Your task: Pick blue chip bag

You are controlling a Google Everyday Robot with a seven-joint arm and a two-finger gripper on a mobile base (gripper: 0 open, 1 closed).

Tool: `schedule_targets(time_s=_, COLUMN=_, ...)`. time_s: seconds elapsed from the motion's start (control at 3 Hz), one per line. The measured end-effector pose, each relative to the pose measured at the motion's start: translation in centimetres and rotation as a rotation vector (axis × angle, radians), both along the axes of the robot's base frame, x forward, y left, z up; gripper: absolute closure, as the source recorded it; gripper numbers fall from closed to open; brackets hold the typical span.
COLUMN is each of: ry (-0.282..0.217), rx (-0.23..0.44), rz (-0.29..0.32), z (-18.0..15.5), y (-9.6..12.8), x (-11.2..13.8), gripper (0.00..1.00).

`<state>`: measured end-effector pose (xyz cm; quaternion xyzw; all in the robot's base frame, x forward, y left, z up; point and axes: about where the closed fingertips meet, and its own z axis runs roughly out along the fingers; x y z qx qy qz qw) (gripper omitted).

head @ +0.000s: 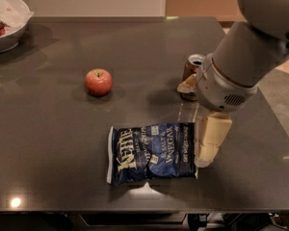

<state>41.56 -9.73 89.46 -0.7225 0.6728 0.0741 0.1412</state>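
The blue chip bag [151, 152] lies flat on the dark table [53, 143] near its front edge, with white "Kettle" lettering facing up. My gripper [205, 159] is cream-coloured and points down. It hangs just at the bag's right edge, well above the tabletop. The grey arm [241, 61] reaches in from the upper right.
A red apple [98, 82] sits left of centre. A brown drink can [190, 67] stands behind the gripper, partly hidden by the arm. A white bowl [7, 25] with food is at the far left corner. The table's right edge is close to the arm.
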Motion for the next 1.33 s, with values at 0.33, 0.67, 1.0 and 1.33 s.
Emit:
schedule_targets(time_s=0.33, ry=0.015, rx=-0.018, rz=0.036, z=-1.6, y=1.4, x=-0.4, gripper=0.0)
schedule_targets(time_s=0.67, ry=0.043, rx=-0.053, rz=0.06, z=-3.1, y=2.9, x=-0.8, gripper=0.0)
schedule_targets(time_s=1.0, ry=0.068, rx=-0.081, rz=0.063, z=-4.0, y=4.0, x=-1.1, gripper=0.0)
schedule_targets(time_s=1.33, ry=0.09, rx=-0.103, rz=0.065, z=-4.6, y=5.1, x=-1.6, gripper=0.0)
